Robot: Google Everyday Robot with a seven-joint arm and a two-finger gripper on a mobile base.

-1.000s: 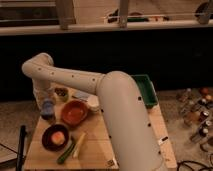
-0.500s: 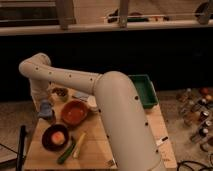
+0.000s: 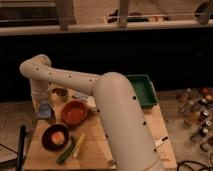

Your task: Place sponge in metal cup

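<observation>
The pincer (image 3: 43, 102) hangs over the left rear of the wooden bench (image 3: 157, 122), below the white arm's elbow; whether it is apart or clamped on anything I cannot tell. The small, soft, pale blue-lavender sponge (image 3: 45, 112) shows right at its tip, left of the round orange bowl (image 3: 74, 113). The small greyish metal cup (image 3: 61, 92), dark inside, stands just behind and to the right of the sponge, apart from it. Nearer the front sits a dark round bowl (image 3: 55, 137) holding something orange, with a green stalk (image 3: 65, 153) beside it. A green rectangular tray (image 3: 142, 90) lies at the far right
</observation>
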